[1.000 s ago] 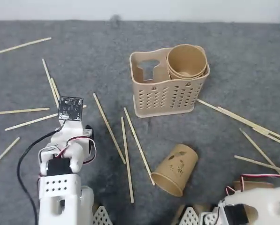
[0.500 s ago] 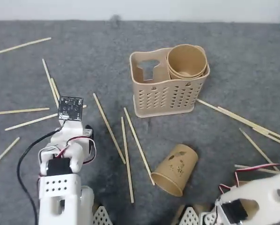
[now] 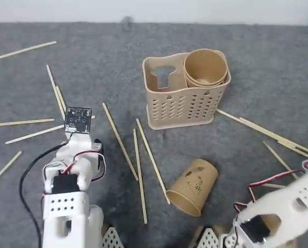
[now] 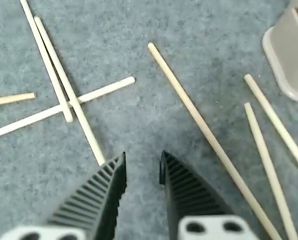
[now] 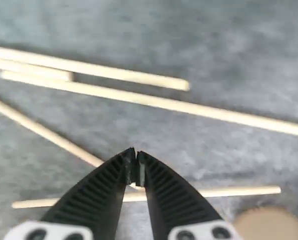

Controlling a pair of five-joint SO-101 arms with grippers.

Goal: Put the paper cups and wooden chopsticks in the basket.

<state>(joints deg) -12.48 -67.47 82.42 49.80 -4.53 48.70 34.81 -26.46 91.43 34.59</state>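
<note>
A tan basket (image 3: 179, 106) stands at centre back with stacked paper cups (image 3: 206, 67) in its right compartment. Another paper cup (image 3: 192, 187) lies on its side in front of it. Wooden chopsticks (image 3: 138, 173) are scattered over the grey carpet. My left gripper (image 4: 141, 160) hovers open over bare carpet between crossed chopsticks (image 4: 64, 92) and a long chopstick (image 4: 203, 132), holding nothing. My right gripper (image 5: 134, 154) is shut, low above a chopstick (image 5: 218, 191), with more chopsticks (image 5: 153, 101) just beyond it. The right arm (image 3: 285, 206) is at the front right.
The left arm (image 3: 74, 173) stands at the front left. A corner of the basket (image 4: 291, 55) lies beyond the left gripper. A wall edge runs along the back of the carpet. A tan rounded shape (image 5: 266, 225) sits close to the right gripper.
The right arm has swung toward the right edge of the high view. The left arm, cups and basket have stayed put.
</note>
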